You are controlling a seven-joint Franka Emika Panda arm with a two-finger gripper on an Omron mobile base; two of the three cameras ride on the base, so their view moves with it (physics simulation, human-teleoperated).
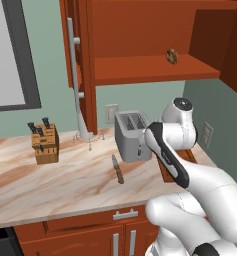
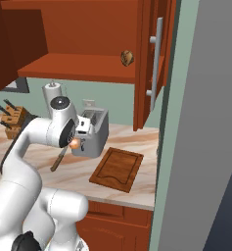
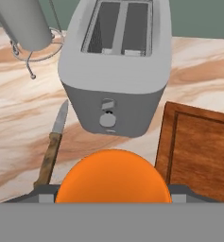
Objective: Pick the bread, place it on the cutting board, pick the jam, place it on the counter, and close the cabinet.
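The gripper (image 2: 78,139) holds the bread (image 3: 113,177), a smooth round orange bun, above the marbled counter (image 1: 50,185) near its front edge. Just beyond stand a grey metal toaster (image 3: 116,66) and the flat, grooved wooden cutting board (image 2: 117,169). Farthest, the open cabinet (image 2: 83,34) holds the speckled jam (image 2: 127,58) on its shelf.

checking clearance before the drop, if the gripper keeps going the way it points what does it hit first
Most likely the counter in front of the toaster, between the knife and cutting board; the gripper holds the bread. Depth is unclear.
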